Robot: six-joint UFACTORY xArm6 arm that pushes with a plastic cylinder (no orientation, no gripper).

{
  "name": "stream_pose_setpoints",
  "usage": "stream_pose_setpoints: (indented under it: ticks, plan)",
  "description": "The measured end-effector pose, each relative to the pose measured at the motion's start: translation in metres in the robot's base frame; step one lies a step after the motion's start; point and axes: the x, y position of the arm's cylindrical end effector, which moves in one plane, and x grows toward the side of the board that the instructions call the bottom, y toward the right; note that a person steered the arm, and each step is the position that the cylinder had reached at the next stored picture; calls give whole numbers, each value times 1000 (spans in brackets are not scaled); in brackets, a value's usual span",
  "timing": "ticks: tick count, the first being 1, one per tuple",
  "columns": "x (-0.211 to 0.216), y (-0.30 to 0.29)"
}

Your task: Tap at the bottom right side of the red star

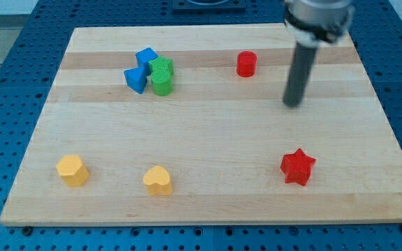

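Observation:
The red star [298,166] lies on the wooden board [208,132] at the view's lower right. My tip [294,104] is the lower end of the dark rod that comes down from the view's top right. It stands well above the star in the view, toward the view's top, with a clear gap between them. It touches no block. A red cylinder [246,64] stands to the tip's upper left.
A blue cube [146,57], a blue block [136,79], a green star-like block [162,67] and a green cylinder [162,84] cluster at the upper left. A yellow hexagon-like block [72,170] and a yellow heart [158,180] lie at the lower left.

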Motion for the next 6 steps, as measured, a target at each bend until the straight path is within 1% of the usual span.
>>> stream_pose_setpoints:
  ticks: [1, 2, 3, 4, 6]
  plan:
    - [96, 66]
    - [159, 86]
    - [164, 73]
    - [149, 24]
    - [94, -1]
